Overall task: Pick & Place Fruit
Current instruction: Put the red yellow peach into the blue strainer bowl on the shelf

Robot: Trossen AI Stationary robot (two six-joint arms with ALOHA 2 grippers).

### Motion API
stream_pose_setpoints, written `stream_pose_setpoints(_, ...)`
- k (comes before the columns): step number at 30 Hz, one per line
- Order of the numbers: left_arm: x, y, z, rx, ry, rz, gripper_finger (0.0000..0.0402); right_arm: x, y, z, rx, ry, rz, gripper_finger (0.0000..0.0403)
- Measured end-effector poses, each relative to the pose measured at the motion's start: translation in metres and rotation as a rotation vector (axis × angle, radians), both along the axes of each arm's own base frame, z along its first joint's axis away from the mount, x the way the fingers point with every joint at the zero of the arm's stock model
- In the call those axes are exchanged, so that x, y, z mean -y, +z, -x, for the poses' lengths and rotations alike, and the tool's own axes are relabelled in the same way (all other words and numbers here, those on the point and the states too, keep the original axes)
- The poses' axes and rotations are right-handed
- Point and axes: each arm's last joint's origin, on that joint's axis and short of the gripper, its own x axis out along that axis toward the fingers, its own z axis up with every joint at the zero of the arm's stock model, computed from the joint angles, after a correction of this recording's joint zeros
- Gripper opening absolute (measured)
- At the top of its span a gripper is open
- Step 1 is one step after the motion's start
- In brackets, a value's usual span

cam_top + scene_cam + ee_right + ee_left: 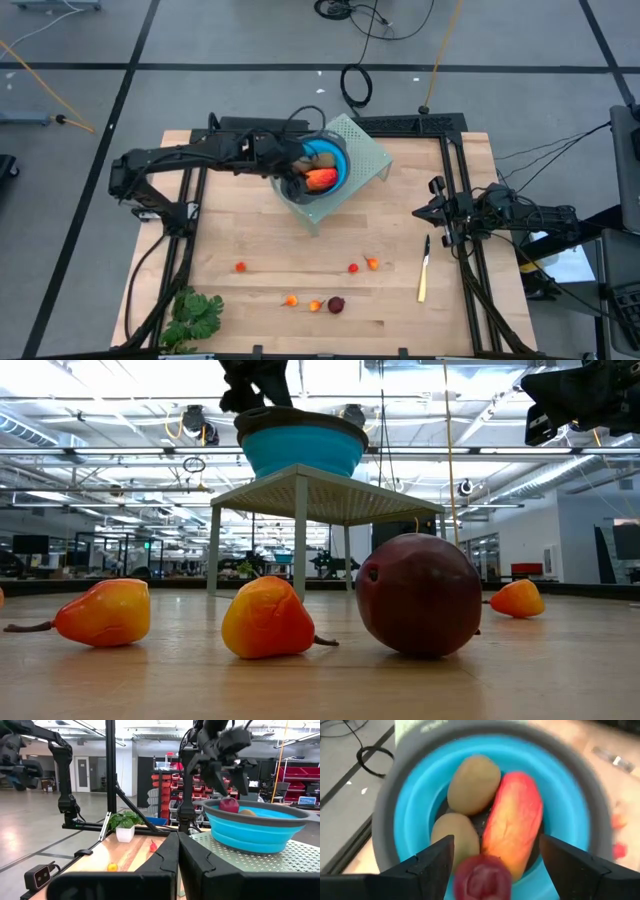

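Note:
A blue bowl with a grey rim (338, 158) stands on a small green mesh stand (365, 150) at the table's far middle. In it lie a long orange-red fruit (515, 825), two oval brown-green fruits (472, 782) and a dark red ball (482, 877) near the rim. My left gripper (497, 842) hangs open just above the bowl, its fingers on either side of the red ball (229, 804) and above it. My right gripper (177, 855) waits shut at the table's right edge. One more dark red ball (336, 304) and several tiny orange and red fruits lie on the near table.
A slim yellow-handled knife (424, 270) lies near the right arm. A green leafy bunch (192, 318) sits at the near left corner. In the low view the small fruits (268, 618) and the red ball (420, 595) lie in front of the stand's legs (300, 530).

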Motion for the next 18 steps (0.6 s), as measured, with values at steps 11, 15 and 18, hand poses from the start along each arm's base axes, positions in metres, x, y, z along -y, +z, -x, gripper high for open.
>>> stream_pose_setpoints(11,0.023,0.041,0.037,0.227,0.113,0.154,0.0264,0.000,0.000,0.000,-0.001,0.002,-0.007,0.0000)
stream_pose_setpoints(15,0.037,0.049,0.046,0.291,0.146,0.246,0.0257,0.000,0.000,0.000,-0.001,0.002,-0.007,0.0000)
stream_pose_setpoints(18,0.050,0.050,0.046,0.299,0.134,0.287,0.0253,0.000,0.000,0.000,-0.001,0.001,-0.007,0.0000)
